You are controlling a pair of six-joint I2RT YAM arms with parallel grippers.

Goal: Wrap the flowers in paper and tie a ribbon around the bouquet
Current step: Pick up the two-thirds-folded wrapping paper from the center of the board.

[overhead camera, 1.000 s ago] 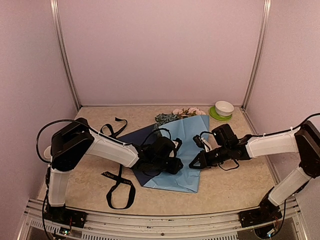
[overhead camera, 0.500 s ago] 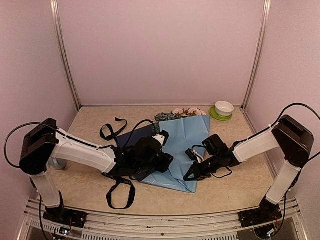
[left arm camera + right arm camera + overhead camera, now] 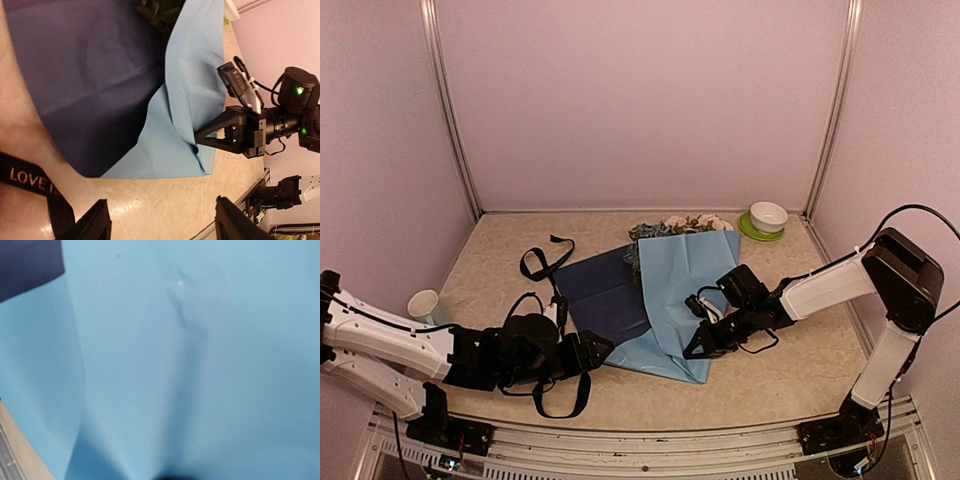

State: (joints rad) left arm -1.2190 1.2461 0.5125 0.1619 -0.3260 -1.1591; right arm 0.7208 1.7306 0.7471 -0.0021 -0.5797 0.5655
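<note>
The paper lies mid-table, its navy side [image 3: 603, 295] showing at the left and a light blue flap [image 3: 685, 270] folded over at the right. The flowers [image 3: 682, 224] poke out at the paper's far end, mostly hidden under it. My right gripper [image 3: 694, 349] is shut on the blue flap's near edge; its wrist view is filled by the blue paper [image 3: 190, 355]. My left gripper [image 3: 162, 220] hangs open over bare table just short of the paper's near corner [image 3: 150, 165]. The black ribbon [image 3: 544, 262] trails from the paper's left side to a loop [image 3: 563, 392] under the left arm.
A white bowl on a green plate [image 3: 767, 219] stands at the back right corner. A white cup [image 3: 423, 303] sits at the left edge beside the left arm. The ribbon's lettered stretch [image 3: 30, 179] lies close to the left finger. Pink walls enclose three sides.
My left arm has pulled back to the near left, off the paper, and its jaws have opened. More of the navy side now shows. The right gripper holds on.
</note>
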